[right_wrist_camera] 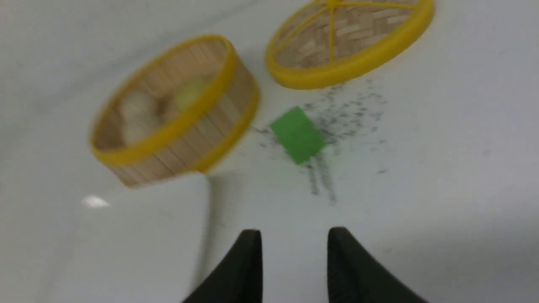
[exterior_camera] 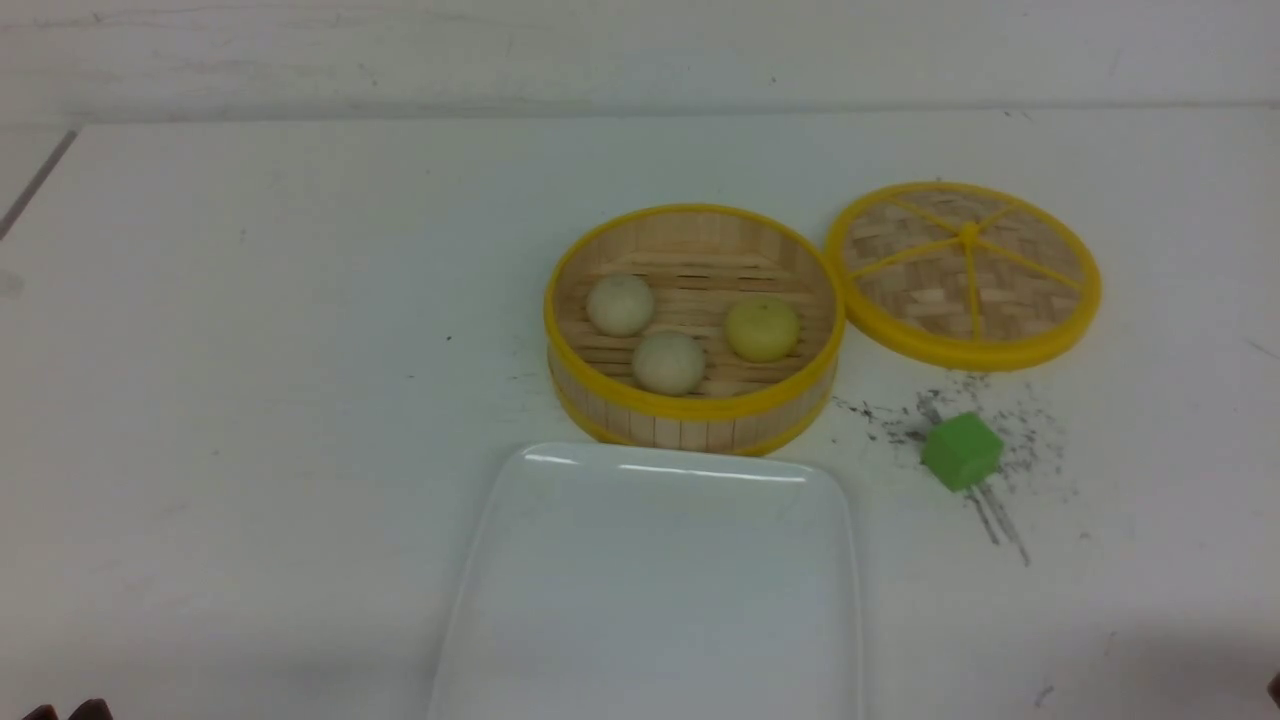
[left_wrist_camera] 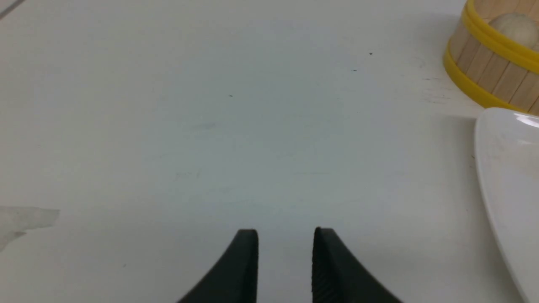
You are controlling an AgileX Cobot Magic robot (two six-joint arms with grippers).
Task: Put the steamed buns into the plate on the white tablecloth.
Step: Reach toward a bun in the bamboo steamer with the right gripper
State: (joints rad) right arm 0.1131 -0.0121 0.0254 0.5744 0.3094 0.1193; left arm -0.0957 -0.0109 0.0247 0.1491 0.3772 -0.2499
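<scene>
- Three steamed buns sit inside the open steamer basket (exterior_camera: 690, 405); seen from the front, one off-white bun (exterior_camera: 620, 304) is at 9 o'clock, another off-white bun (exterior_camera: 668, 361) at 6 o'clock, and the pale yellow bun (exterior_camera: 762, 329) near 3 o'clock
- The plate (exterior_camera: 520, 520) lies flat on the white surface (exterior_camera: 250, 350) at 6 o'clock from the basket, just beside it; nothing lies on it
- The woven lid (exterior_camera: 965, 272) lies flat at 3 o'clock from the basket, rims close together
- A green cube (exterior_camera: 961, 451) stands at 6 o'clock from the lid, among dark scuff marks
- Left end effector (left_wrist_camera: 285, 235): fingers parted by a narrow gap, holding nothing, over bare surface; the plate and basket lie off to its side
- Right end effector (right_wrist_camera: 294, 235): fingers likewise parted and empty, near the cube; this view is blurred
</scene>
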